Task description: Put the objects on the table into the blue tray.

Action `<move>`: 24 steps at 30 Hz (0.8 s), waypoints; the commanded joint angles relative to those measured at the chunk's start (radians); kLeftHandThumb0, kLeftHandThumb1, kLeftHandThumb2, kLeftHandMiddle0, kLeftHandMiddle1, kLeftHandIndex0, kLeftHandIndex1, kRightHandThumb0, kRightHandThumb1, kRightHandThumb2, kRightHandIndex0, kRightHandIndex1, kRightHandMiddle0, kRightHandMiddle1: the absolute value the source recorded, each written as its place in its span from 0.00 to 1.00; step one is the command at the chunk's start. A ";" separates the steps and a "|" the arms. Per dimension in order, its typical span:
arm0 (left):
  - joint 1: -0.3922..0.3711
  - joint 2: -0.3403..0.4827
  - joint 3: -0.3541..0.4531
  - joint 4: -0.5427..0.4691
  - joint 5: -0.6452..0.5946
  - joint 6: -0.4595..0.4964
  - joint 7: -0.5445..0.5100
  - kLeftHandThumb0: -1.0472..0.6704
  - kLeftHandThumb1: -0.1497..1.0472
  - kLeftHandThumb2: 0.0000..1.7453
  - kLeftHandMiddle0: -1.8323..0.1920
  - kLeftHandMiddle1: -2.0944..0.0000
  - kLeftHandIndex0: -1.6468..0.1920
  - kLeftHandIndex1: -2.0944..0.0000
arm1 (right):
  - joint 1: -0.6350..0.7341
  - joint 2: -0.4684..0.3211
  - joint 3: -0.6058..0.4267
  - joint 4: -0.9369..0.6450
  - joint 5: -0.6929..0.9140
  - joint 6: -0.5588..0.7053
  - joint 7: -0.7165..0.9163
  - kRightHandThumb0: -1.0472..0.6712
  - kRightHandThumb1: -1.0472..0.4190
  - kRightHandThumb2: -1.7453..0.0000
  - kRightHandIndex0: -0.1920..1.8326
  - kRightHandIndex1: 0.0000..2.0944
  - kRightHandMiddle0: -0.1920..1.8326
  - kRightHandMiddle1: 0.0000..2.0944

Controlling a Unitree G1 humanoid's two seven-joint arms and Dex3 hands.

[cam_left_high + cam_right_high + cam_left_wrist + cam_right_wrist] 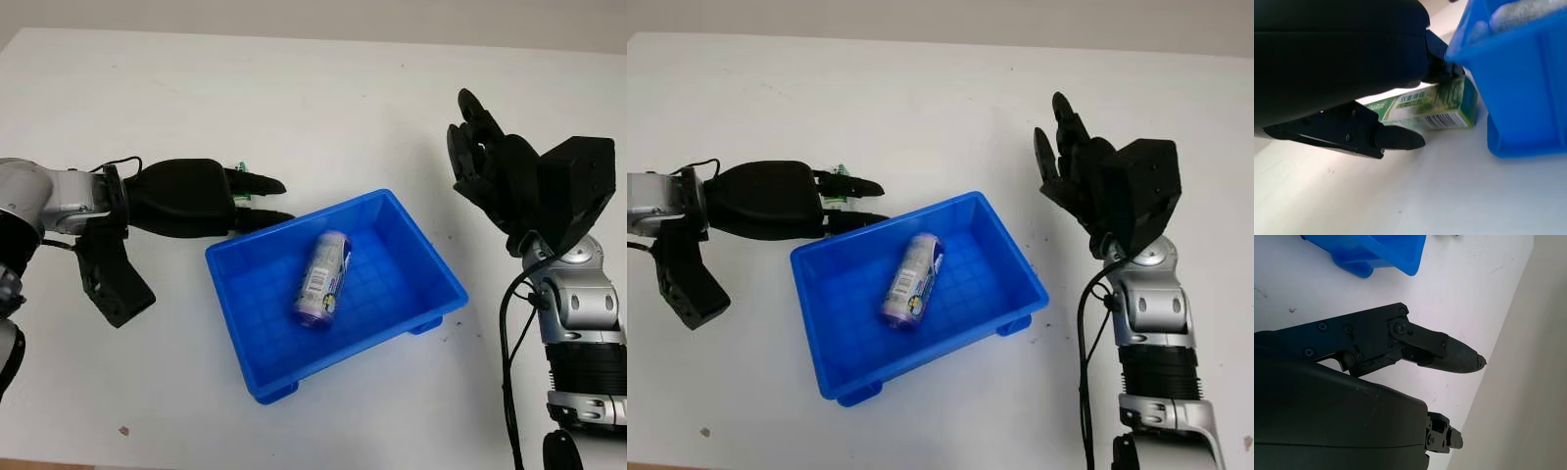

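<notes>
Beside blue plastic tray (257,323) | left robot hand (257,201) grasping green carton (1437,105) | right robot hand (480,147) released

Bright, even light falls from above on the white bench (323,98), throwing only faint, soft shadows under the blue tray (257,257) and arms. Up close at the left wrist, the tray wall and the green box (1425,105) look soft, slightly out of focus.

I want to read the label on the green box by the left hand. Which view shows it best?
The left wrist view: the green box lies on the table against the blue tray, its barcode side facing the camera. In both eye views the left hand covers all but a green sliver.
</notes>
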 commanded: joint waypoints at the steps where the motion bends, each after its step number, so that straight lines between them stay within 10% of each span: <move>1: -0.039 -0.005 -0.068 0.028 0.055 0.033 0.111 0.61 1.00 0.18 0.81 0.71 0.86 0.60 | 0.012 0.002 -0.010 -0.030 0.006 0.005 -0.005 0.24 0.00 0.60 0.01 0.02 0.02 0.03; 8: -0.072 -0.041 -0.204 0.141 0.126 0.153 0.351 0.53 1.00 0.05 0.65 0.03 0.87 0.08 | 0.017 0.005 -0.014 -0.041 0.013 0.022 -0.012 0.24 0.00 0.60 0.01 0.02 0.02 0.02; 11: -0.075 -0.046 -0.220 0.180 0.112 0.207 0.378 0.55 0.99 0.04 0.53 0.00 0.83 0.01 | 0.020 0.009 -0.014 -0.047 0.016 0.024 -0.016 0.24 0.00 0.60 0.01 0.03 0.02 0.03; 20: -0.123 -0.038 -0.183 0.279 0.011 0.407 0.275 0.55 1.00 0.06 0.82 0.00 0.88 0.17 | 0.015 0.010 -0.011 -0.031 0.013 0.004 -0.006 0.25 0.00 0.61 0.01 0.03 0.02 0.03; 24: -0.159 -0.036 -0.140 0.326 -0.071 0.467 0.206 0.55 1.00 0.06 0.80 0.00 0.89 0.01 | 0.017 0.008 -0.011 -0.029 0.015 0.000 -0.001 0.25 0.00 0.61 0.02 0.03 0.02 0.03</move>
